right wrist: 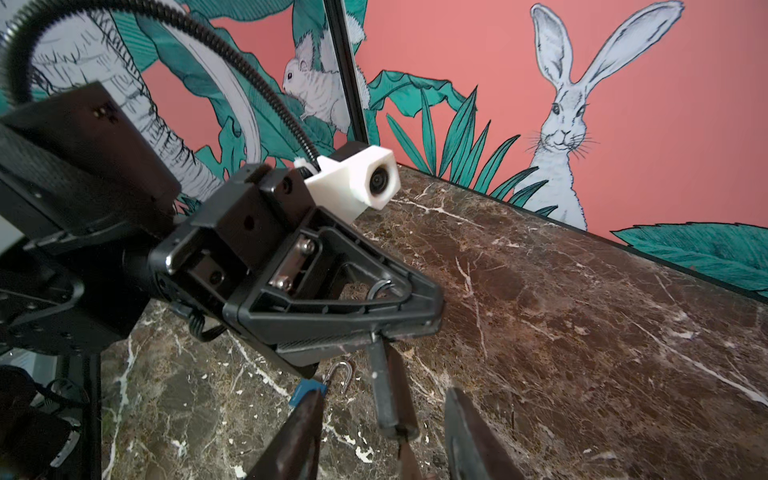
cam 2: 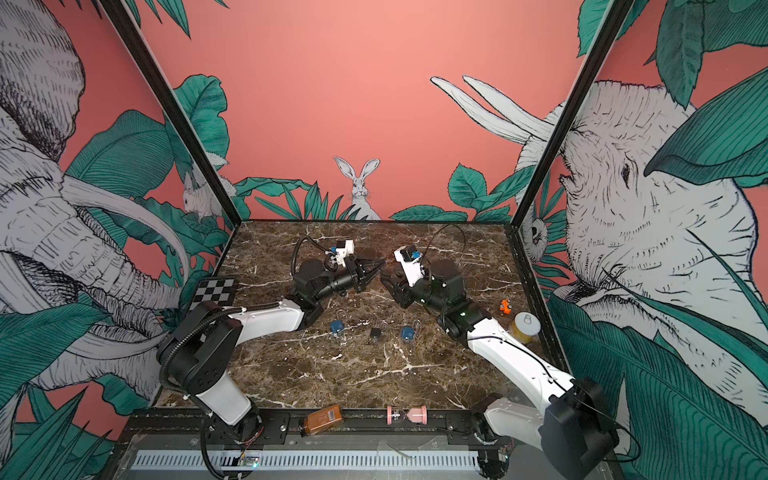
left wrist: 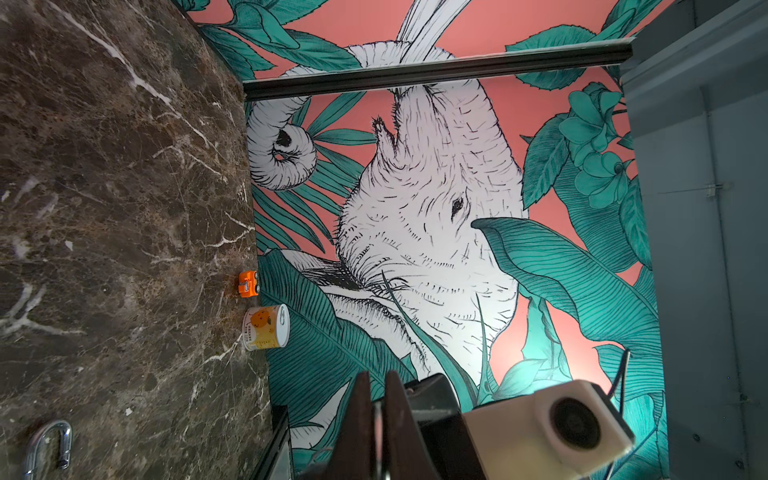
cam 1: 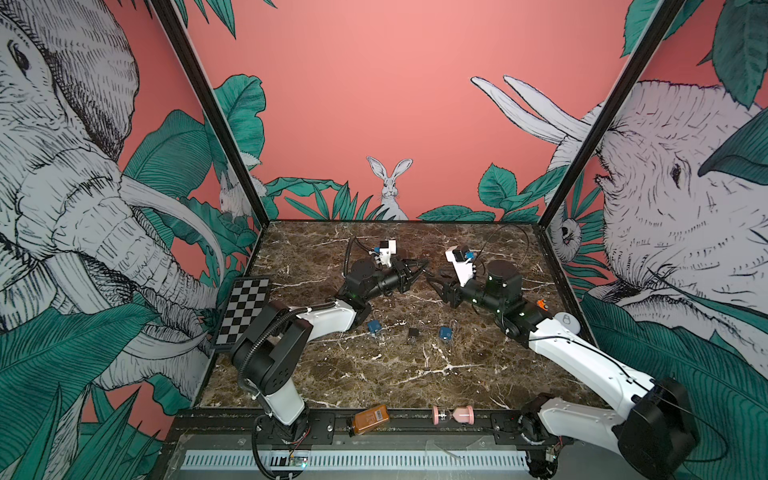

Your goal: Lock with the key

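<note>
My left gripper (cam 1: 424,264) hangs above the back middle of the marble table, shut on the key (right wrist: 388,395). The key is a dark grey bar with a thin blade at its far end, pointing sideways from the fingertips. In the left wrist view a thin strip of it shows between the shut fingers (left wrist: 365,399). My right gripper (right wrist: 384,399) faces the left one, open, with the key between its fingers and touching neither. Three small padlocks lie in a row nearer the front: blue (cam 1: 375,327), black (cam 1: 413,332), blue (cam 1: 445,333). One blue padlock (right wrist: 309,390) shows a raised shackle.
A checkerboard (cam 1: 245,309) leans at the left wall. An orange toy car (cam 1: 541,304) and a white-lidded can (cam 1: 566,321) stand by the right wall. An amber bottle (cam 1: 371,419) and a pink hourglass (cam 1: 453,414) lie on the front rail.
</note>
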